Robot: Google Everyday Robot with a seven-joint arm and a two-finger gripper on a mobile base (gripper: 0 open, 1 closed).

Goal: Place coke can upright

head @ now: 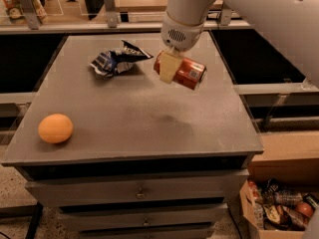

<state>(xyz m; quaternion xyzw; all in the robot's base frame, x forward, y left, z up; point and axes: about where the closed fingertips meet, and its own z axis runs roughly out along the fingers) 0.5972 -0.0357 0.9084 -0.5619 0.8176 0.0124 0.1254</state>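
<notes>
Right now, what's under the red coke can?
Only bare grey tabletop with a faint shadow. The claw holds the red metal coke can on its side, off the surface. The claw's far finger is hidden behind the can.
</notes>
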